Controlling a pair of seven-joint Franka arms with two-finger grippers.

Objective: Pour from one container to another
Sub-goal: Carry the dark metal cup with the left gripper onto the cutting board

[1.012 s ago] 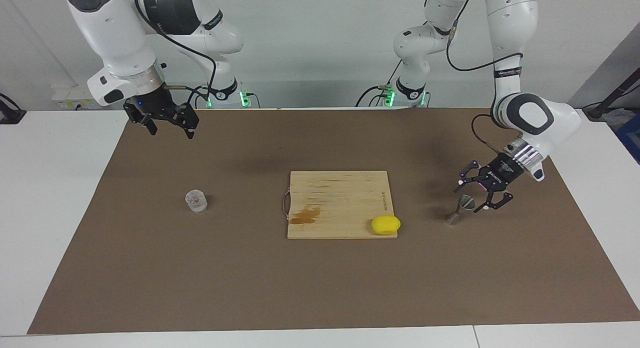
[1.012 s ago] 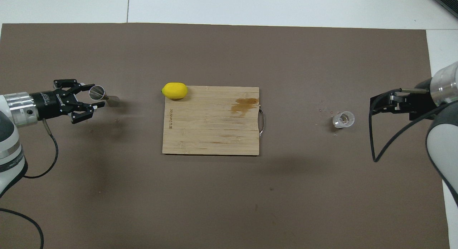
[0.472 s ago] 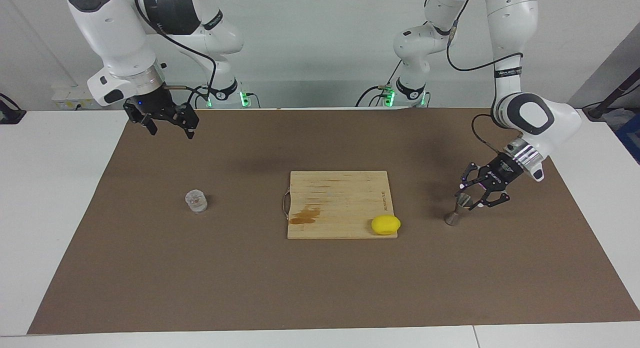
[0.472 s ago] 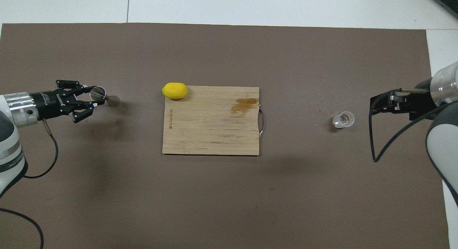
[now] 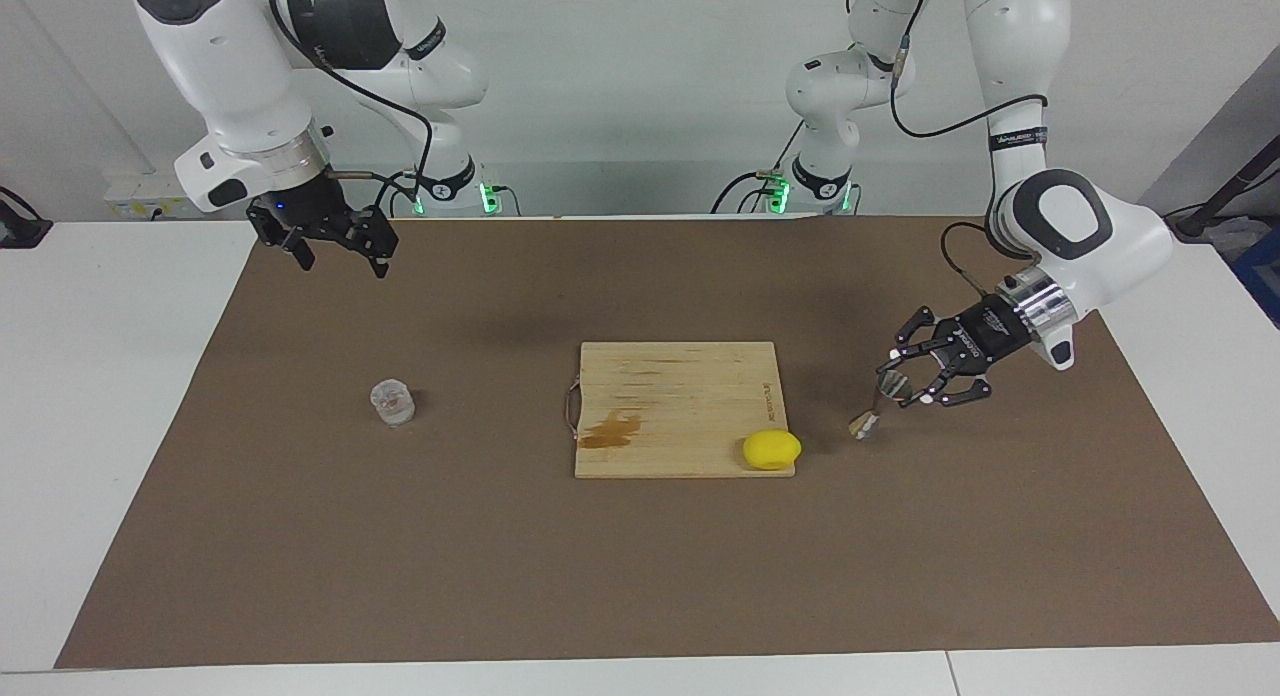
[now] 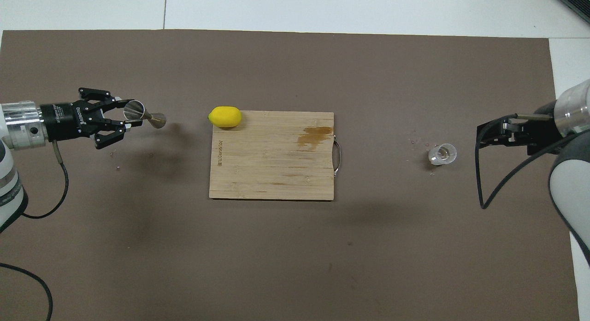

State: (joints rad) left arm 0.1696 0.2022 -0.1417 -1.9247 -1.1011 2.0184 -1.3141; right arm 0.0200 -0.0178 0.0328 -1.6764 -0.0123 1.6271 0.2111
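The metal jigger [image 5: 878, 404] [image 6: 144, 116] is clamped in the left gripper [image 5: 899, 383] [image 6: 130, 117], whose fingertips are clenched on its upper cone. The jigger is tilted, with its lower cone pointing toward the wooden cutting board [image 5: 680, 408] [image 6: 272, 155]. In the facing view the lower cone appears clear of the brown mat [image 5: 640, 576] [image 6: 295, 256], over the stretch between the board and the left arm's end of the table.

The clear glass cup [image 5: 392, 401] [image 6: 442, 154] stands upright on the mat, toward the right arm's end of the table and well apart from the board. Nothing touches it.

The right gripper [image 5: 340, 251] [image 6: 489, 134] waits in the air with its fingers spread and holding nothing. In the overhead view it lies just beside the cup; in the facing view it is raised well above the mat.

A yellow lemon [image 5: 771, 449] [image 6: 225, 116] rests on the board's corner that lies farthest from the robots and toward the left arm's end. The board carries a brown stain [image 5: 610, 432] [image 6: 315, 135] near its handle [image 5: 572, 408] [image 6: 339, 154], which faces the cup.
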